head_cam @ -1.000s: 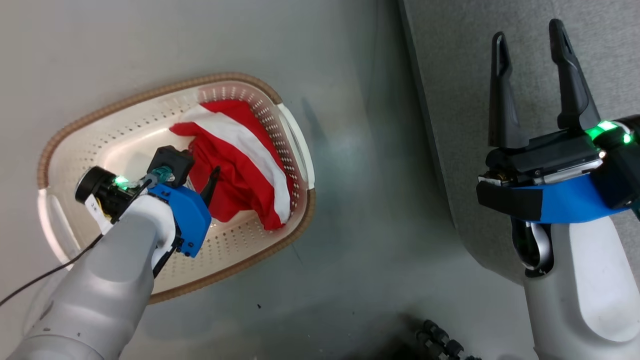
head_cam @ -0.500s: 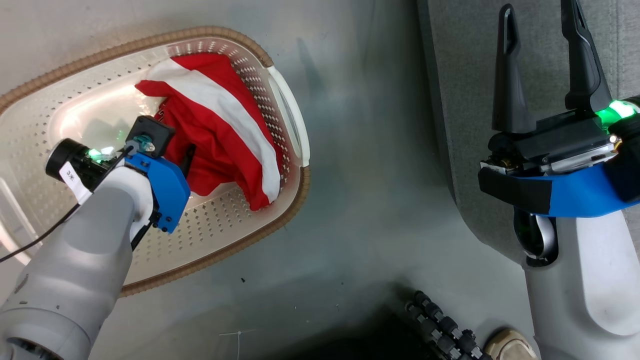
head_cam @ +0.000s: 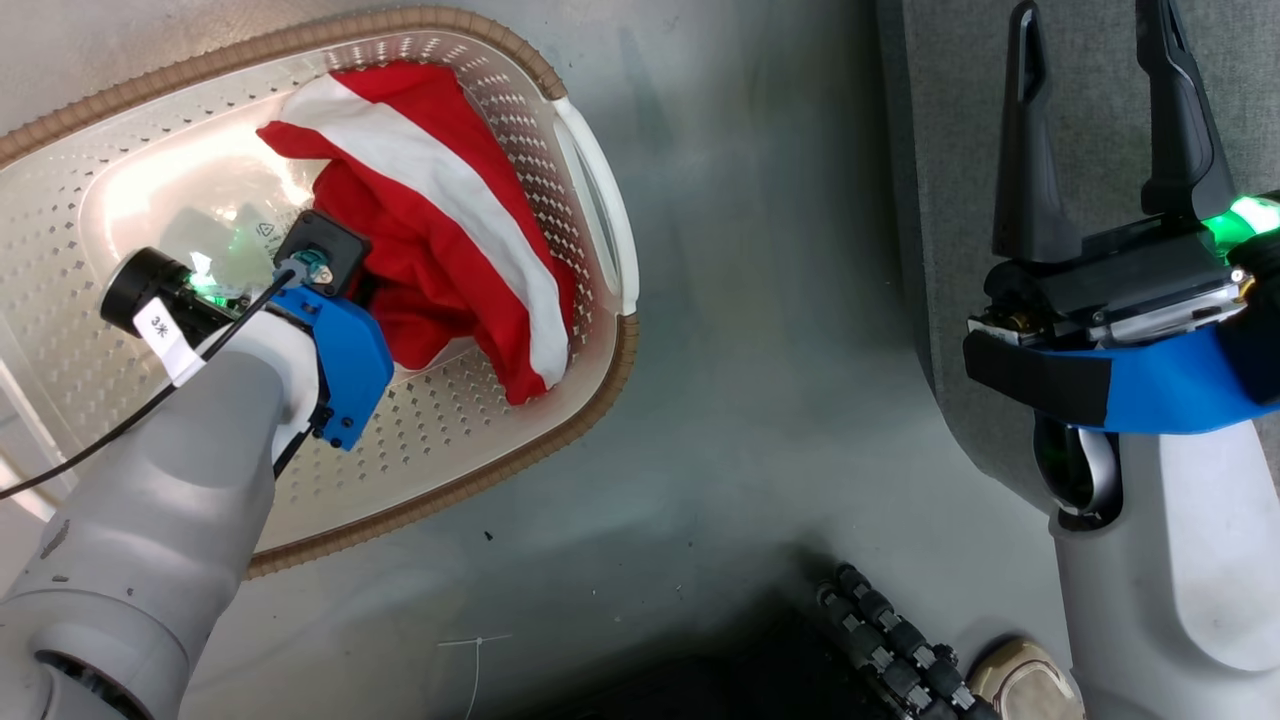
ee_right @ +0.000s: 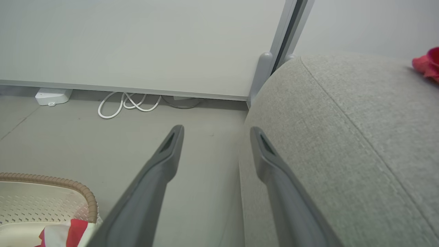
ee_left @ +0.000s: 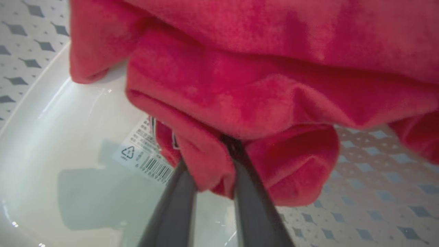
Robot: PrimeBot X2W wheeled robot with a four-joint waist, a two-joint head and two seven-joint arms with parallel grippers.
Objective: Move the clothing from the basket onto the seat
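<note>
Inside the basket point(head_cam: 470, 440), a cream perforated plastic oval with a brown woven-look rim, the left gripper point(ee_left: 209, 161) pinches a fold of the clothing point(head_cam: 440, 230), soft red fabric with a broad white stripe, heaped against the basket's right wall. Right of the basket, across smooth grey floor point(head_cam: 760, 350), the right gripper point(head_cam: 1090, 40) hangs with fingers spread over the seat point(head_cam: 950, 200), coarse grey upholstery with a rounded corner.

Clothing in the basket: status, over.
Left claw shut on clothing, low inside basket. Right claw open, empty, at seat edge. No obstruction seen.
</note>
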